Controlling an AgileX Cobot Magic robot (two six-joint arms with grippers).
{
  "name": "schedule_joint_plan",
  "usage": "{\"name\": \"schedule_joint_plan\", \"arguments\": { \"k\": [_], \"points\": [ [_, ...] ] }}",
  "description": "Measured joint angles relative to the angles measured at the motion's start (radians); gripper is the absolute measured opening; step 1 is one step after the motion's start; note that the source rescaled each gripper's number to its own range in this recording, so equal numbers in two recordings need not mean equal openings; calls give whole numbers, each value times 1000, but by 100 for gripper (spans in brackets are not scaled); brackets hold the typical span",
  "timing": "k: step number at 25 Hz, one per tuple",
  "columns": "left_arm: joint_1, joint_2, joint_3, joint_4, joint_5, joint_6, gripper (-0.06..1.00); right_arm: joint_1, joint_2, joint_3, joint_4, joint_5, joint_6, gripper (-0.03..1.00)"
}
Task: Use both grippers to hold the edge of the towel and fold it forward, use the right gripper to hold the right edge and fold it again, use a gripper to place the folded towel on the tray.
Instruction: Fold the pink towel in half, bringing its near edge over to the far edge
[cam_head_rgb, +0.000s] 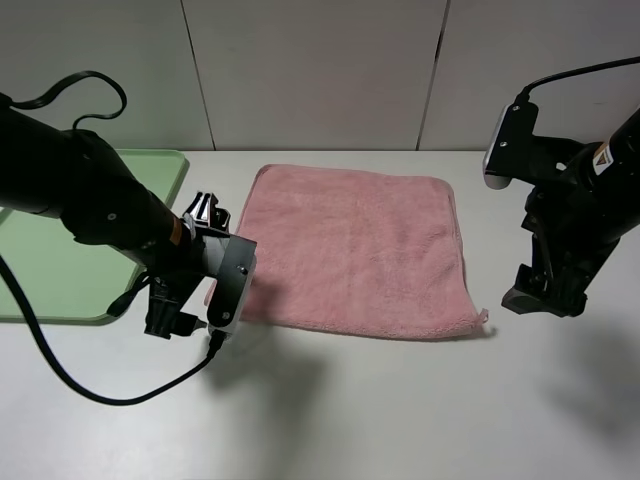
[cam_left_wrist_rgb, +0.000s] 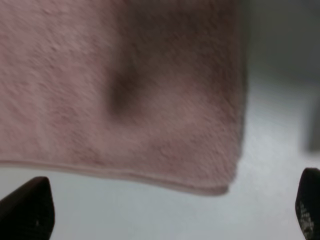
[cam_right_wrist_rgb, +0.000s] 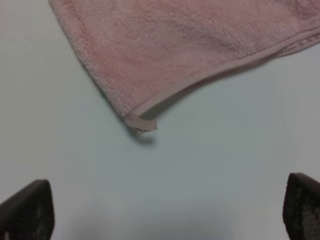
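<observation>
Pre-grasp at the near edge (cam_head_rgb: 360, 328) of the towel (cam_head_rgb: 350, 240), nothing yet held.
Left gripper (cam_left_wrist_rgb: 167, 210) with fingers spread wide, clamped on nothing, just short of the near left corner; right gripper (cam_right_wrist_rgb: 165, 210) likewise spread, near the right corner and its loop (cam_right_wrist_rgb: 142, 123), not touching. Towel flat and unfolded on the table (cam_head_rgb: 400, 420), near the tray (cam_head_rgb: 60, 270) and not on it. Probable faults from here: a pinch on the loop or the pile alone instead of the hem, from too shallow a reach; a skewed fold from unequal bite or unequal lift; a bunched, dragged towel from closing too low; a nudged tray from the left arm's swing.
</observation>
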Motion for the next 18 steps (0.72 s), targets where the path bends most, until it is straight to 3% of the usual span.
{"name": "schedule_joint_plan", "arguments": {
  "k": [18],
  "points": [
    [0,113,-20,2,-91,7,93,0,2,0,0,-7,0,100]
  ]
}}
